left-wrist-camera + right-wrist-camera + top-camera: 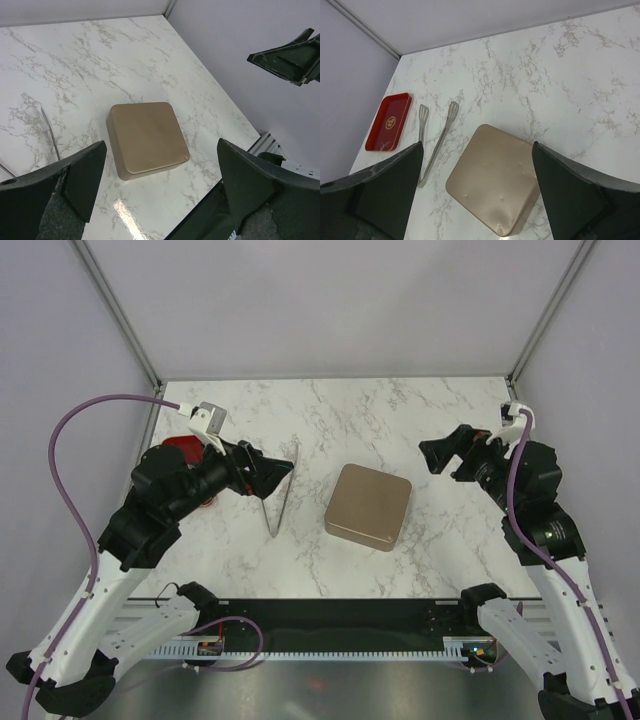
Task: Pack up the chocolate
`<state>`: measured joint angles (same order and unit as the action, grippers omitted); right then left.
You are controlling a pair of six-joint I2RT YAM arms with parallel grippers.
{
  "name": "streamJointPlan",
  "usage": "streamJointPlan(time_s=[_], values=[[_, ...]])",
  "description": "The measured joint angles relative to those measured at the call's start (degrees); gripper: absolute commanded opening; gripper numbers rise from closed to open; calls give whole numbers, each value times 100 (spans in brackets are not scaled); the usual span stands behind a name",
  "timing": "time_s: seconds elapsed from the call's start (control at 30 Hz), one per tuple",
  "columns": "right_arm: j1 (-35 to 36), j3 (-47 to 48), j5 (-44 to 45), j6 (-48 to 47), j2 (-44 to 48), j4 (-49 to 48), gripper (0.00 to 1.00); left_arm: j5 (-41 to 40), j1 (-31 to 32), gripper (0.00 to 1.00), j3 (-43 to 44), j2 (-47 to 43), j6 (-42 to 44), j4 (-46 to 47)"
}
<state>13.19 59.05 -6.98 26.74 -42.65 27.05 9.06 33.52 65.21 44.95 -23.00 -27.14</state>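
From my seat the marble table (400,415) carries a closed gold tin (368,506) near its centre, lid seated flush all round. At about nine o'clock from the tin lie metal tongs (280,495), and past them, at the table's nine o'clock edge, a red tray (388,121) that looks empty in the right wrist view. I see no loose chocolate anywhere, so it is either inside the tin or not in view. This layout fits a tin shut with the chocolate already in it just as well as a tin waiting to be opened and filled; I can't settle which.

My left gripper (268,473) hangs above the tongs at the tin's nine o'clock, fingers (60,185) spread wide with nothing between them. My right gripper (440,455) hovers at the tin's two o'clock, its fingers (385,185) likewise wide apart and empty.

Whatever comes next, I judge the tin needs care: its walls are smooth and its corners rounded, so a pinch should fall square across two flat sides, not a corner. The tongs are thin and lie flat, so a grasp should take them near the hinge end at six o'clock.
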Motion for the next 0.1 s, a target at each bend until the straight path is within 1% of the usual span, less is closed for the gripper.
streamJointPlan(time_s=[0.1], values=[[0, 0, 26, 0, 2, 2, 98, -2, 0, 100, 0, 0, 2, 0]])
